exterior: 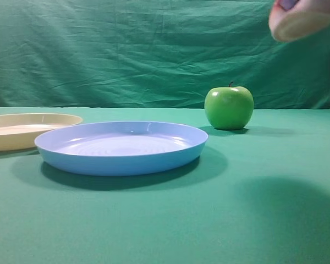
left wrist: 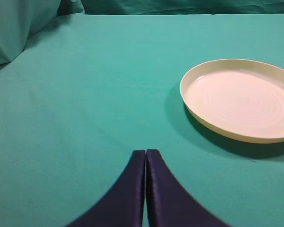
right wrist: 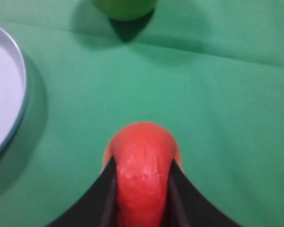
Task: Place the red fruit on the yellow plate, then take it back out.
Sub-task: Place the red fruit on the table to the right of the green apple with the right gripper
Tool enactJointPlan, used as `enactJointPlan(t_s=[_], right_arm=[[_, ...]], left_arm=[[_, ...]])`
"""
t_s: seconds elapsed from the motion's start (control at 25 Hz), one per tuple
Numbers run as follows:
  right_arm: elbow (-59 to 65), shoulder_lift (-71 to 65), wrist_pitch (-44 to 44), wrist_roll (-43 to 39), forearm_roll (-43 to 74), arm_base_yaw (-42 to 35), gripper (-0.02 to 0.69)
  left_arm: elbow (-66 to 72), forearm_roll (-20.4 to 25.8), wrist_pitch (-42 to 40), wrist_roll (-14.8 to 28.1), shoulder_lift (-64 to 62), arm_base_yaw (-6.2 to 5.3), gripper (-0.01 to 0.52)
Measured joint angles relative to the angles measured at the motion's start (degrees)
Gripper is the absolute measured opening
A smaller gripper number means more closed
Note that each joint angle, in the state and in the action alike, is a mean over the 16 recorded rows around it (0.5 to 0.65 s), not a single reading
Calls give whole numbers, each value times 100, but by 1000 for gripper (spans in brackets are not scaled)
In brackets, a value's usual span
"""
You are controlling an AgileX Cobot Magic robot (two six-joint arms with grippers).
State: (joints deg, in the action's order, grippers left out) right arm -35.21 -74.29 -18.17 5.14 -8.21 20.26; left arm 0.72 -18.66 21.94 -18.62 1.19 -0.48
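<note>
The red fruit (right wrist: 143, 175) is clamped between the two dark fingers of my right gripper (right wrist: 142, 163), high above the green cloth. In the exterior high view its pale underside (exterior: 301, 21) shows blurred at the top right corner. The yellow plate (exterior: 22, 131) rests at the far left with nothing on it, and the left wrist view shows it (left wrist: 241, 101) ahead and to the right of my left gripper (left wrist: 146, 152). That gripper hangs over bare cloth, its two dark fingers pressed together on nothing.
A light blue plate (exterior: 121, 147) lies in the middle of the table, its rim (right wrist: 20, 80) at the left of the right wrist view. A green apple (exterior: 229, 107) stands behind it to the right. A green cloth backdrop hangs behind.
</note>
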Motion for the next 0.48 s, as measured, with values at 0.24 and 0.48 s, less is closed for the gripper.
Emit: enactJointPlan(t_s=[0.24, 0.48], right_arm=[[549, -425, 919, -84, -7, -85, 188], [695, -826, 1415, -90, -10, -90, 316]], left_arm=[[0, 0, 0, 0, 0, 0, 0], [0, 0, 0, 0, 0, 0, 0]])
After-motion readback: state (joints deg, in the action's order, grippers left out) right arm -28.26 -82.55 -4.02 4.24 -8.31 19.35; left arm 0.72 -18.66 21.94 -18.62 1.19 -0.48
